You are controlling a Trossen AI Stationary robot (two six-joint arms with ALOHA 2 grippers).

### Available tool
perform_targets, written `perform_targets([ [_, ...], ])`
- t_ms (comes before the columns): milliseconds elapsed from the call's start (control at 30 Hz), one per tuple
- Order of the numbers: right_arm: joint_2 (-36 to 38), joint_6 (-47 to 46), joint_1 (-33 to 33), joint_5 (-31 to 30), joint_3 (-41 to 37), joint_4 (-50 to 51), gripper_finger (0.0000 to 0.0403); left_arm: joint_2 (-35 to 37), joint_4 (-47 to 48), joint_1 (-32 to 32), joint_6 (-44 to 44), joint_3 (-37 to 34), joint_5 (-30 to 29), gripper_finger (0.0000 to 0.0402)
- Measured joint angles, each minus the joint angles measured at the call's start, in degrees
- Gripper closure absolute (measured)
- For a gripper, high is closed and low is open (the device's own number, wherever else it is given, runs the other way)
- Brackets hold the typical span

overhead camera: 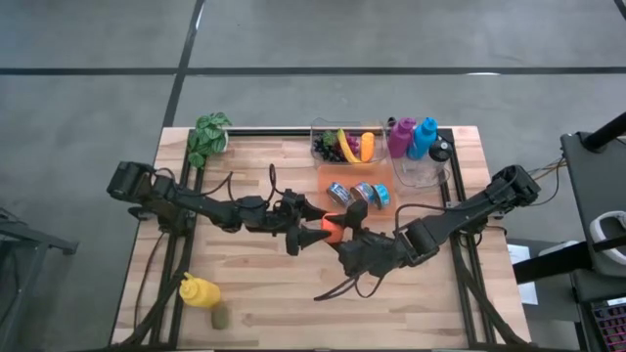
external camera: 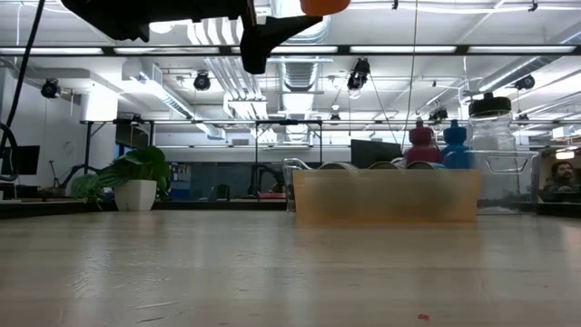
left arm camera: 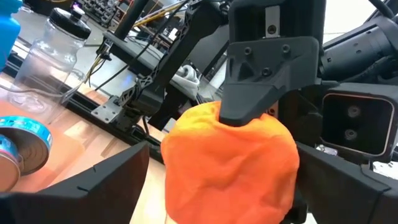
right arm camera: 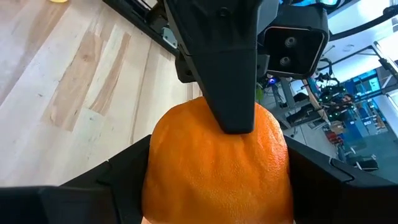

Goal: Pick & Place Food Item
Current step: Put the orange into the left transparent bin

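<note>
An orange (overhead camera: 331, 231) hangs high above the middle of the table, between my two grippers, which meet nose to nose. My right gripper (right arm camera: 217, 143) comes from the table's right and is shut on the orange (right arm camera: 217, 168). My left gripper (left arm camera: 224, 155) comes from the left and stands open, one finger on each side of the orange (left arm camera: 230, 168). A strip of table shows between one left finger (left arm camera: 106, 180) and the fruit. In the low view the orange (external camera: 325, 5) is at the top edge, well above the table. My right gripper pinches the orange by two opposite sides (right arm camera: 158, 180) between its two fingers. One right finger (left arm camera: 255, 93) lies on the fruit's upper side. The fingers come from the table's right, slanting slightly down. The orange is lifted clear of the table. My left gripper: one finger (right arm camera: 230, 93) lies right against the orange's face; whether it touches, I cannot tell.
Behind the grippers stands an orange tray (overhead camera: 323, 176) with cans. At the far edge are a clear bin of fruit (overhead camera: 342, 145) and a bin of bottles (overhead camera: 421, 147), with a potted plant (overhead camera: 208, 137) at far left. A yellow bottle (overhead camera: 199, 291) lies near left.
</note>
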State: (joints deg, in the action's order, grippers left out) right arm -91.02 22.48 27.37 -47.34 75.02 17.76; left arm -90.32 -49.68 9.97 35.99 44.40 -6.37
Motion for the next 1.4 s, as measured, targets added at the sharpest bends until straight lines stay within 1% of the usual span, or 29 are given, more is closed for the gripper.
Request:
perform_targets([
  [167,0.01,-0.02,0.72,-1.9,0.1,0.16,0.0122,0.04,0.49,-0.04,-0.08,-0.05,0.05,0.0014],
  [267,0.24,-0.12,0.88,-2.64,0.2,0.17,0.0123,0.11,1.13,-0.06,-0.42,-0.07,1.68,0.0013],
  [367,0.63,-2.09,0.88,-3.05,0.22,0.95,0.0122,0.32,2.22,-0.06,-0.47,-0.19,3.0,0.0015],
  [467,1.61,-5.36,0.92,-3.36,0.24,3.08,0.0118,0.36,3.3,-0.19,-1.32,-0.6,3.04,0.002],
  [733,5.58,-12.49,1.16,-3.95,0.31,8.08,0.0122,2.59,12.08,-1.09,-3.72,-0.66,3.42,0.0034],
  [833,8.11,-15.94,-0.2,-4.08,0.31,8.53,0.0121,4.36,16.45,-1.13,-6.87,-0.66,3.41,0.0039],
  [967,11.12,-22.71,-4.71,-3.4,0.31,10.22,0.0122,6.74,21.07,-1.11,-9.02,-0.7,3.43,0.0045],
  [1100,12.88,-29.11,-11.59,-2.33,0.31,15.17,0.0121,9.13,25.19,-1.1,-9.31,-0.7,3.42,0.005],
  [1233,13.3,-34.54,-21.06,5.62,0.31,18.95,0.0119,10.82,27.29,-0.96,-10.94,-0.7,3.43,0.0052],
  [1400,11.11,-36.18,-32.87,14.38,0.31,19.57,0.0118,11.11,27.44,-0.96,-12.03,-0.6,3.43,0.0055],
])
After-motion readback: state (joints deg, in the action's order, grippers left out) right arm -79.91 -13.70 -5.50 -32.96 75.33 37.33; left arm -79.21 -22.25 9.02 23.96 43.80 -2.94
